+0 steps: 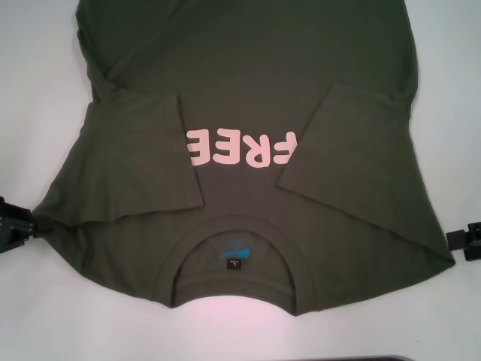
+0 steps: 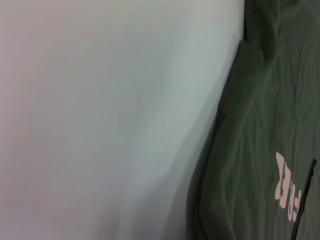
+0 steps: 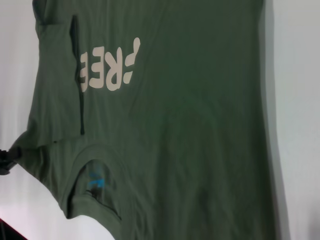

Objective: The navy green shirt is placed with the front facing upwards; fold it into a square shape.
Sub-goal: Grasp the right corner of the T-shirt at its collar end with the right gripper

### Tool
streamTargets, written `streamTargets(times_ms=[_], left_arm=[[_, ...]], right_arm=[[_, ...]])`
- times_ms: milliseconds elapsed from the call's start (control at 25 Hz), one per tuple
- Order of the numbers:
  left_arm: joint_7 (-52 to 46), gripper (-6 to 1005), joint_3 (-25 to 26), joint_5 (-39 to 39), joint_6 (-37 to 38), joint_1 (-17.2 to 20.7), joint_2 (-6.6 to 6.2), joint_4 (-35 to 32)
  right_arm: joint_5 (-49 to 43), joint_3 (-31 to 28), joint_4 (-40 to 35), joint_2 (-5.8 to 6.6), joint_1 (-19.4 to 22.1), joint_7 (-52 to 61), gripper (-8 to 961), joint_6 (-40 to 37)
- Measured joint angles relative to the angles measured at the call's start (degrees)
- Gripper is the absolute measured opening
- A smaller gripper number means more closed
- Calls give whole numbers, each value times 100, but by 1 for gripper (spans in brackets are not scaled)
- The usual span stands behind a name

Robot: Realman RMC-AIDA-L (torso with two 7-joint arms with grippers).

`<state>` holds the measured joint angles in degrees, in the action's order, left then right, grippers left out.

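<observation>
In the head view, the shirt (image 1: 248, 98) lies flat on the white table (image 1: 37, 75), collar nearest the robot, both sleeves folded inward. "FREE" (image 1: 242, 147) is read upside down; the blue neck label (image 1: 234, 251) is illegible. The left gripper (image 1: 16, 223) appears clamped on the shoulder corner; the right gripper (image 1: 466, 241) sits just beside the cloth, its state unclear.

In the left wrist view, only cloth and table are seen.

In the right wrist view, an uneven pull could be expected to skew the fold or drag 1 sleeve open.
</observation>
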<state>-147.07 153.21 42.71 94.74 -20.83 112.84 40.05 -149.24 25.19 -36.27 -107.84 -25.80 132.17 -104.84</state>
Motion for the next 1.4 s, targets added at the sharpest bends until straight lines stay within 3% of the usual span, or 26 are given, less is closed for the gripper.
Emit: streamTargets(times_ms=[1400], left_arm=[[-29,27,42,0,-9,-16,-17,1]], right_arm=[[-8,361,6,-181,-82,-68,747,394]])
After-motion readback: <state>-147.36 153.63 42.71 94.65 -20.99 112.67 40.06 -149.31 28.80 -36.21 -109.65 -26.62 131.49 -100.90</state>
